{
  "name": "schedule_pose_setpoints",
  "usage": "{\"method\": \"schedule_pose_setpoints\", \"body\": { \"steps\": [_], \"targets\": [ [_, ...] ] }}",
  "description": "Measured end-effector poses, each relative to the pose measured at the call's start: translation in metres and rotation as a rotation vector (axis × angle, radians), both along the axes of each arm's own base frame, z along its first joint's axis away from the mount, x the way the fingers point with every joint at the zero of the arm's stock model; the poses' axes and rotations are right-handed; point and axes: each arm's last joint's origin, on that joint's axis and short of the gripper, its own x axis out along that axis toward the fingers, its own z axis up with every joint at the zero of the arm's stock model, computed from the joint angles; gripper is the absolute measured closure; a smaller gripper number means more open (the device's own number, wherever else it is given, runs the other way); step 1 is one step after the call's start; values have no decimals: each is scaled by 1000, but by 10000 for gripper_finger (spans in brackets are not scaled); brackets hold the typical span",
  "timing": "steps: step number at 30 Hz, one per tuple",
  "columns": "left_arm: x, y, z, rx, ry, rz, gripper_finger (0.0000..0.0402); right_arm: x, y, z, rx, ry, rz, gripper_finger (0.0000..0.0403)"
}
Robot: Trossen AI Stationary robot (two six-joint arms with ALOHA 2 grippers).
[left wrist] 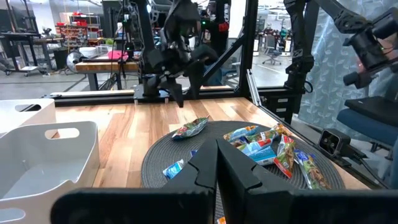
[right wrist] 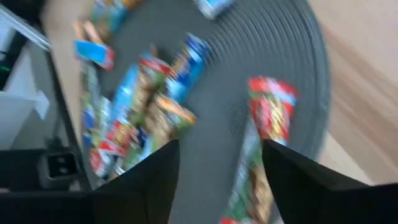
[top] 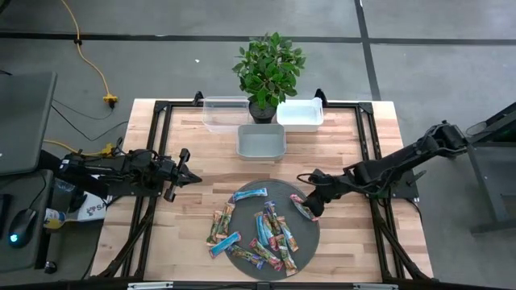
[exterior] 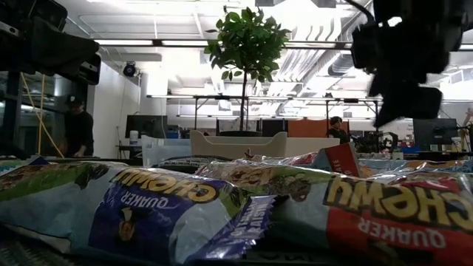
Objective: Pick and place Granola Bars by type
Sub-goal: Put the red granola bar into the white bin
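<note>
Granola Bars (top: 262, 229) lie beside the open right end effector (top: 313, 203).

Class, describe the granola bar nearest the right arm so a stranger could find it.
Find the round dark mat on the wooden table. On its right edge, under the right tool, lies one red-wrapped granola bar, apart from the central heap.
</note>
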Motion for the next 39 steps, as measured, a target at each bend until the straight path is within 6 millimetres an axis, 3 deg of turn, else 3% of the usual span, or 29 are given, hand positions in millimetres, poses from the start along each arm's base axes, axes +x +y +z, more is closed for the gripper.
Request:
{"method": "schedule_pose_setpoints", "body": {
  "steps": [8,15,18,22,26,30,35,39],
  "targets": [
    [0,0,0,0,0,0,401,9,0,12,11,-111,3,176],
    [0,0,0,0,0,0,401,35,3,71,-150,-309,-8,176],
    [0,0,0,0,0,0,401,52,3,89,-223,-219,18,176],
    [0,0,0,0,0,0,401,77,5,101,-270,72,76,176],
    [0,0,0,0,0,0,401,101,12,100,-278,383,120,176],
    [0,0,0,0,0,0,401,119,18,84,-266,627,159,176],
    [0,0,0,0,0,0,401,129,23,59,-257,701,116,176],
    [0,0,0,0,0,0,401,122,26,39,-259,736,74,176]
  ]
}}
